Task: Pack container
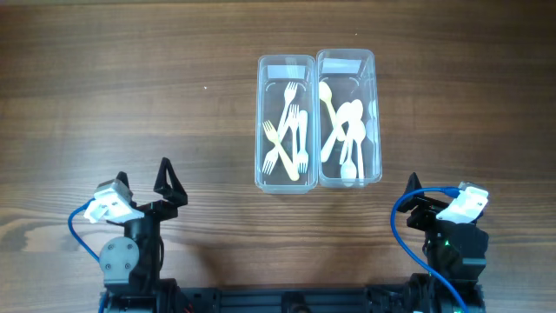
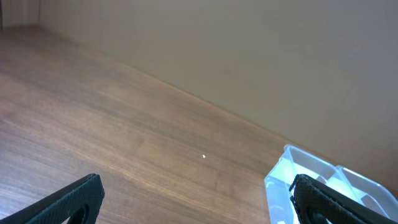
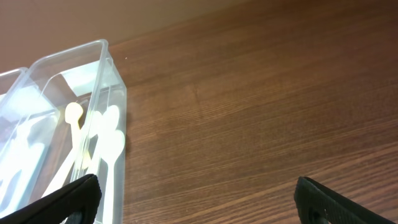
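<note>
clear fork bin and spoon bin lie ahead, long axes pointing away; my right gripper is nearer, left gripper farther, both spread wide, empty.

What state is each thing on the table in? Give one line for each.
left container, no lid on, holding cutlery
right container, no lid on, holding cutlery
forks, jumbled inside the left container
spoons, jumbled inside the right container
left gripper, open, empty
right gripper, open, empty
</note>
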Controlling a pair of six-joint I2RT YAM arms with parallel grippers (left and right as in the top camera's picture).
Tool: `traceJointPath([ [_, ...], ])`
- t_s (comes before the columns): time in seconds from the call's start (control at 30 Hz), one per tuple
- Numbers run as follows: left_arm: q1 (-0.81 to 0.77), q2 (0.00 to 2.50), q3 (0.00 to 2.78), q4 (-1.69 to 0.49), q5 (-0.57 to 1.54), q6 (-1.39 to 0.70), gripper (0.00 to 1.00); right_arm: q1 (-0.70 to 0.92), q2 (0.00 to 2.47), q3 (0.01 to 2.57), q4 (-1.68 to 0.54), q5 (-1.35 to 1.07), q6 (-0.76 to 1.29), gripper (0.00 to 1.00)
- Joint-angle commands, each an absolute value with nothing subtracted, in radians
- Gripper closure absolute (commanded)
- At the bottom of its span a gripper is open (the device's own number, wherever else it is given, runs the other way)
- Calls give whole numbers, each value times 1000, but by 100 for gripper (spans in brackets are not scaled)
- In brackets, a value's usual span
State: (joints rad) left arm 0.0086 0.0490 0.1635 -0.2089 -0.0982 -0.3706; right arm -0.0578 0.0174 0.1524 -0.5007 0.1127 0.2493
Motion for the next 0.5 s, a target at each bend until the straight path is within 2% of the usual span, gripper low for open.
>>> traceJointPath([
  [0.0,17,24,124,-196,-79,-383,0,-62,4,153,-498,112,263,0],
  [0.47,17,24,38,-137,-79,-382,0,-62,4,153,-498,112,263,0],
])
